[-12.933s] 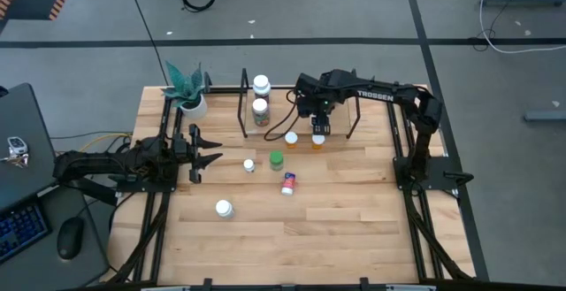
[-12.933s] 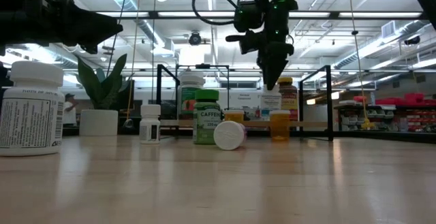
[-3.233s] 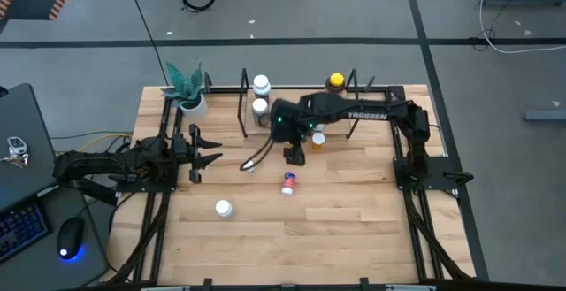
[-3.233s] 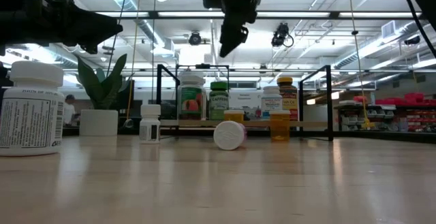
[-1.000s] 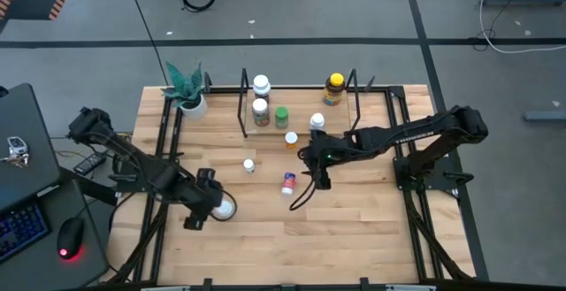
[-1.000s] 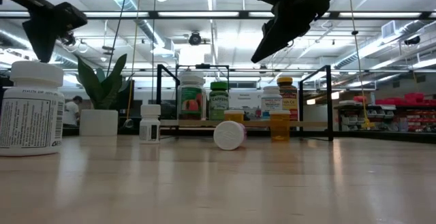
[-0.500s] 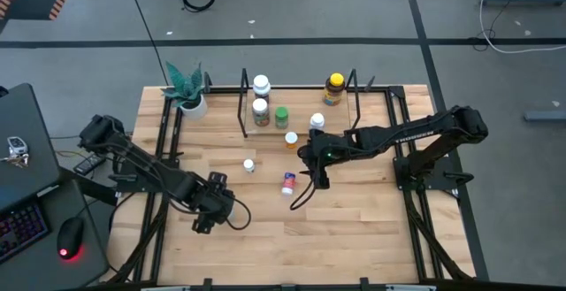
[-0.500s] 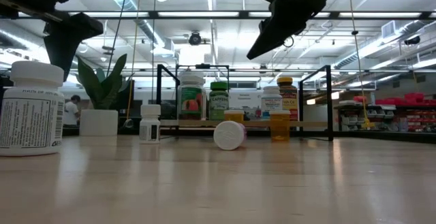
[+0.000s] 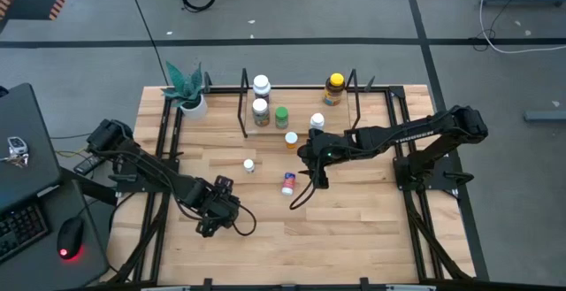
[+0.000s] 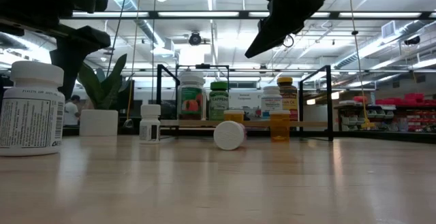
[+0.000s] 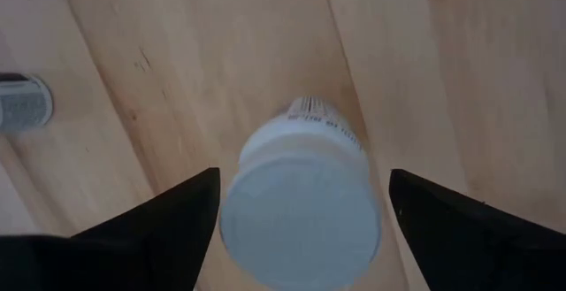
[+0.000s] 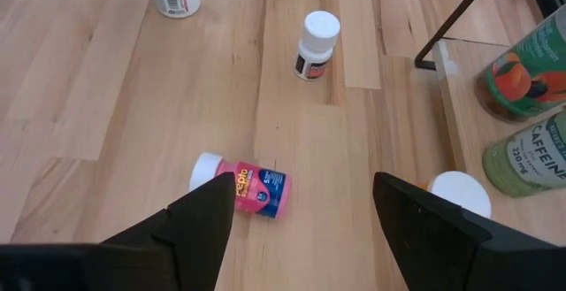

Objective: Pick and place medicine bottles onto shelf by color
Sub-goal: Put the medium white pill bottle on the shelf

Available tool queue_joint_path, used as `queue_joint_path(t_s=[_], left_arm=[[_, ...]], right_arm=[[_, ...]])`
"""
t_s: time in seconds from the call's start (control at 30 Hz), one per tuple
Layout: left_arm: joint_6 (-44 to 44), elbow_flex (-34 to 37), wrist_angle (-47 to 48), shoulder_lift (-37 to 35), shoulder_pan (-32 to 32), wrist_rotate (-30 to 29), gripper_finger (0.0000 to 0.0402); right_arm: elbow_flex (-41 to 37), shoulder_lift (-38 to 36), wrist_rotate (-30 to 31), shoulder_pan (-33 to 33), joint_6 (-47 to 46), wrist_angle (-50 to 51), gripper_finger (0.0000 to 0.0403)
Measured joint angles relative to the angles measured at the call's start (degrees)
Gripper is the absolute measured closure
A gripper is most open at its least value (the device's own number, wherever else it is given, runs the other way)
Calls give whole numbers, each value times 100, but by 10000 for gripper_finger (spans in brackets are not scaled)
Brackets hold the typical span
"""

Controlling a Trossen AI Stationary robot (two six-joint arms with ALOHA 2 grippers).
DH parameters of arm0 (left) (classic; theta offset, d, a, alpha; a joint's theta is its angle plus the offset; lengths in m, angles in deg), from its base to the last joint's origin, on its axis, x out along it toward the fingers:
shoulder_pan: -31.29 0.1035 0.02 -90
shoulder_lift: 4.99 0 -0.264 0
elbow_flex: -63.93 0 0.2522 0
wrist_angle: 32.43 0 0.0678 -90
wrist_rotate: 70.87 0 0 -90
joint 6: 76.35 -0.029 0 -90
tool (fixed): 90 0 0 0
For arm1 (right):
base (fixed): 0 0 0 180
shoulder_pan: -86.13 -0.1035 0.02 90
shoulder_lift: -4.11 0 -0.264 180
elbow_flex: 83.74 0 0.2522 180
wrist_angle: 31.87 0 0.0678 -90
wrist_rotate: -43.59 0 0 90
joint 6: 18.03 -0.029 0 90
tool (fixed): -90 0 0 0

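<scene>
From above, my left gripper [image 9: 215, 207] hangs over the near-left counter [image 9: 354, 229], covering the white bottle I want; my right gripper [image 9: 317, 163] hovers just beside the fallen red-blue bottle [image 9: 288, 183], short of the shelf [image 9: 301, 133].

At counter level, that large white bottle [image 10: 30, 108] stands upright, my left gripper's dark bulk above it.

My left wrist camera looks straight down on its cap [image 11: 301, 210], centred between my wide-spread fingers [image 11: 155, 216], which hold nothing, so closing should catch it squarely.

My right wrist camera shows spread, empty fingers [image 12: 190, 216] framing the red-blue bottle, which lies on its side.
</scene>
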Motion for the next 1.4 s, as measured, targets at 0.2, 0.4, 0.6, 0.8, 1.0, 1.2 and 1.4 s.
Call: queue_joint_path(t_s=[0.2, 0.4, 0.6, 0.8, 1.0, 1.2, 1.4], left_arm=[[46, 0, -60, -24, 2, 0, 106], [39, 0, -140, -13, 2, -2, 161], [182, -12, -314, -22, 220, -254, 195], [-177, -7, -877, -2, 838, -321, 179], [-701, -557, -924, 293, 1574, -318, 188], [-1451, -1361, -800, 904, 2210, -290, 185], [-2287, -1856, -776, 1463, 2807, 97, 186]], right_arm=[[0, 0, 0, 0, -2, -19, 128], [0, 0, 0, 0, -7, -37, 128], [-4, -53, 0, 13, -4, 308, 128], [-4, -395, 48, 90, -102, 635, 128], [-4, -799, 213, 144, -210, 1031, 128], [-4, -1103, 407, 144, -308, 1314, 128], [-4, -1245, 409, 144, -420, 1678, 128]])
